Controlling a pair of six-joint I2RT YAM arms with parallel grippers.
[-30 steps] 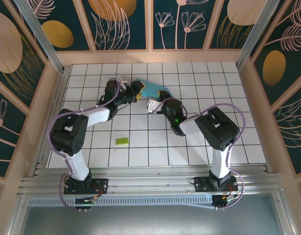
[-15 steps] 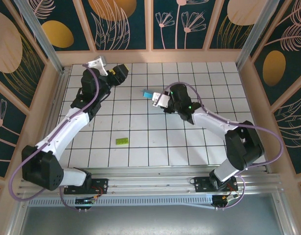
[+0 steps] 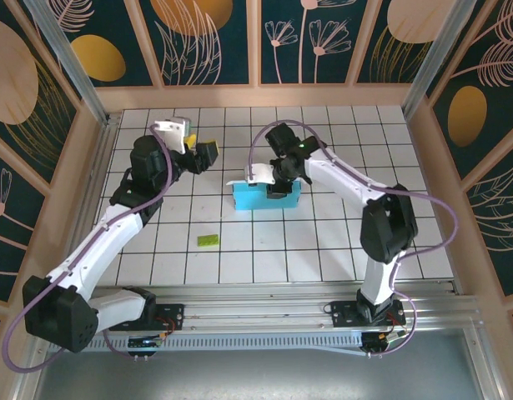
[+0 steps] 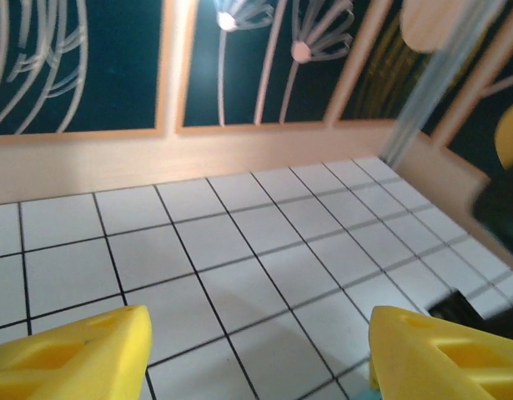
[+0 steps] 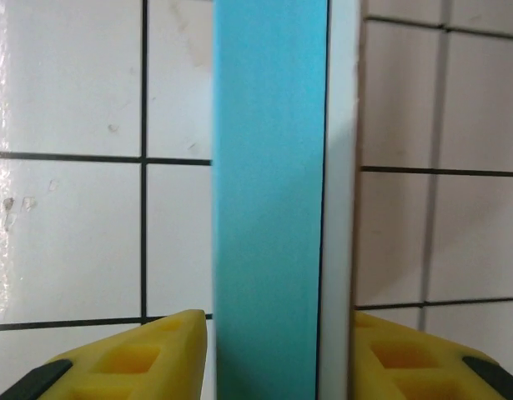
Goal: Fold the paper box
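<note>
The right tool (image 5: 278,323) pinches the paper box (image 3: 252,200) alone, the left tool (image 4: 260,323) spread well apart, so flaps could spring open.

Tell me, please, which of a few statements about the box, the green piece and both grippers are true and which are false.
1. The left gripper is open, with nothing between its fingers. True.
2. The green piece lies inside the box. False: it lies on the table, apart from the box and nearer the arms' bases.
3. The right gripper straddles a blue strip of the box. True.
4. The left gripper touches the box. False: it hangs apart from the box, to its left in the top view.
</note>
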